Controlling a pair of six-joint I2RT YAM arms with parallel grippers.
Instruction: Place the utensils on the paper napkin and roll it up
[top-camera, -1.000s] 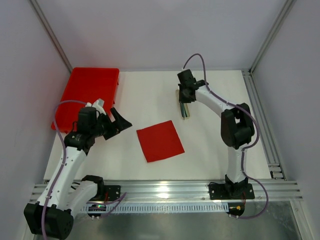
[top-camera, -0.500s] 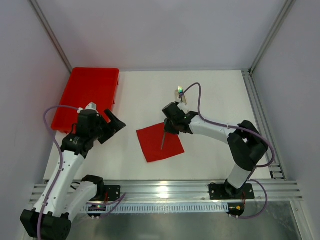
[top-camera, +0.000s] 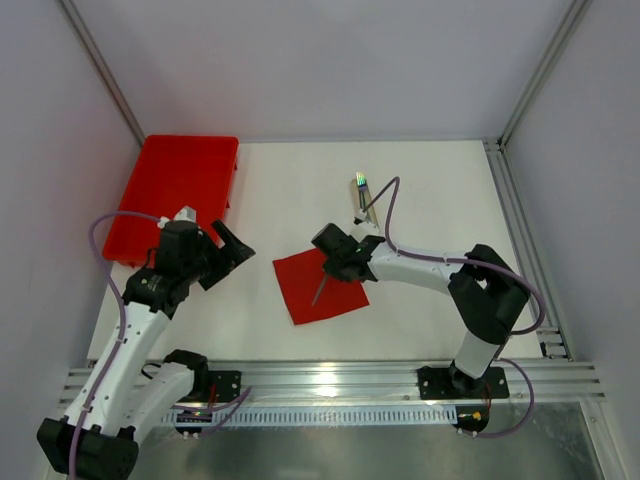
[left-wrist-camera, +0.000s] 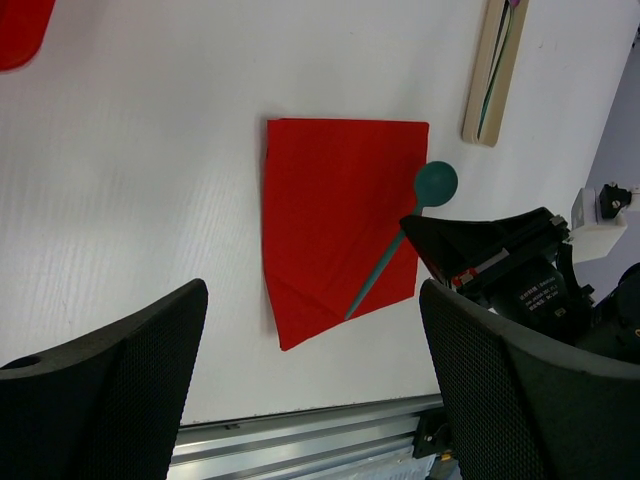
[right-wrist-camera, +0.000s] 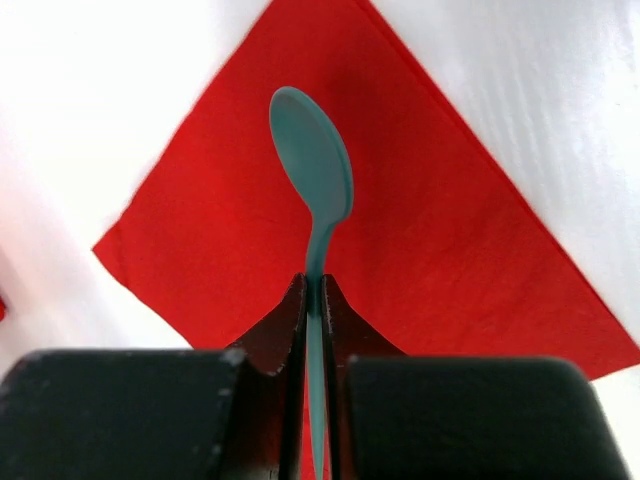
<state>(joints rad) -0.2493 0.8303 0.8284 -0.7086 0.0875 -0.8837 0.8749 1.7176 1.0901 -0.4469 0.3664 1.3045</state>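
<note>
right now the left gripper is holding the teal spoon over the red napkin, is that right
Not quite. It is the right gripper, not the left, that is shut on the teal spoon over the red napkin; the right wrist view shows this plainly. The left gripper is open and holds nothing.

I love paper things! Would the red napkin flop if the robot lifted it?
Probably floppy: the napkin looks thin and lies flat. Likely very light, so a push might slide or crumple it on the smooth table.
</note>
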